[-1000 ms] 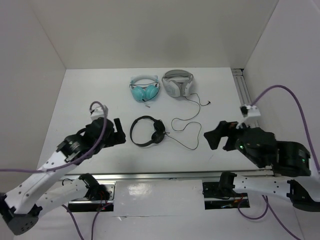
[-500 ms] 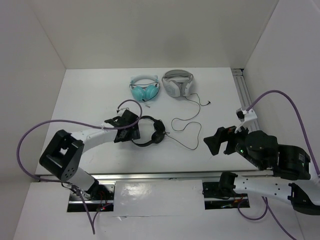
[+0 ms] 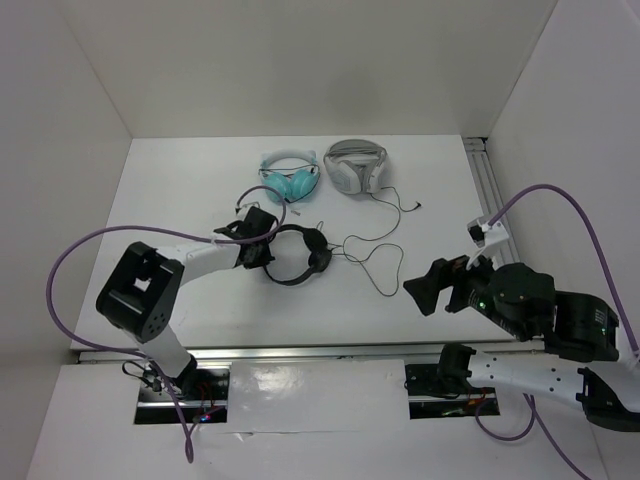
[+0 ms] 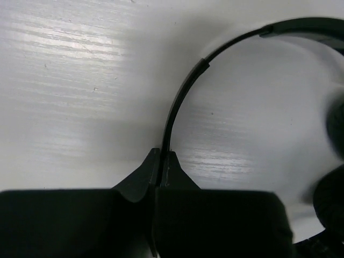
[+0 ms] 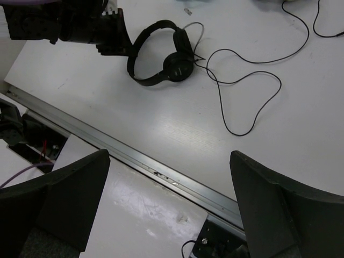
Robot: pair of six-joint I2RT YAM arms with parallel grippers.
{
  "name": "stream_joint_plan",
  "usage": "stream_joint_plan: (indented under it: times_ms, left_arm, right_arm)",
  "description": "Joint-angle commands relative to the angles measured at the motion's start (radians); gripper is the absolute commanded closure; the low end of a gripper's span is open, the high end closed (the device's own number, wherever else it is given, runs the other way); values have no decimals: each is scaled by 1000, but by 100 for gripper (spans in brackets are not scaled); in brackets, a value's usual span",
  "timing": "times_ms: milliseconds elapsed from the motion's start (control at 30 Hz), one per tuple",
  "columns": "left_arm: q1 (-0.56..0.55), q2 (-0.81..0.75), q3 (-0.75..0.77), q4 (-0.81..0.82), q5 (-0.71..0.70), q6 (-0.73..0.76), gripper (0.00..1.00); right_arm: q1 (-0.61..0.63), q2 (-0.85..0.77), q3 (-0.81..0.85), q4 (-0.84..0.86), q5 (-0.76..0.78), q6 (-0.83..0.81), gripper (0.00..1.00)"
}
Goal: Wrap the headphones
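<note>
1. In the top view, we are seeing the left gripper (image 3: 266, 252) pinching the left side of the headphones (image 3: 319, 262), which are lying mid-frame on the table (image 3: 180, 190), below the teal headphones (image 3: 288, 182). The right gripper (image 3: 424, 288) is hovering at lower right, apart from the cable (image 3: 385, 265). We are judging that any pull could drag this loose cable into a knot. Near the white-and-grey headphones (image 3: 355, 165) we are struggling to tell which lead belongs to which set.
2. In the left wrist view, the fingers (image 4: 141, 177) are pressing together on the thin headband (image 4: 180, 102), with no gap showing. We are worrying that so slim a band could twist or slip out. One ear pad (image 4: 336, 199) is running off the right edge.
3. In the right wrist view, that claw's two prongs (image 5: 279, 209) are standing wide apart and holding nothing. The cable is looping at upper right, and its far end is leaving the frame.
</note>
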Motion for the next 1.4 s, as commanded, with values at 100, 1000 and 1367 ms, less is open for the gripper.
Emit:
stream_joint_plan:
  times_ms: [100, 1000, 1367]
  left_arm:
    - [-23, -51, -76, -81, 38, -15, 100]
    - [-171, -671, 915, -1140, -149, 227, 100]
    - [-152, -685, 1021, -1140, -75, 197, 100]
  right_arm:
    - [-6, 30, -12, 109, 1, -22, 0]
    - [-6, 302, -306, 1054, -249, -539, 0]
    - [-45, 316, -541, 1307, -349, -518, 5]
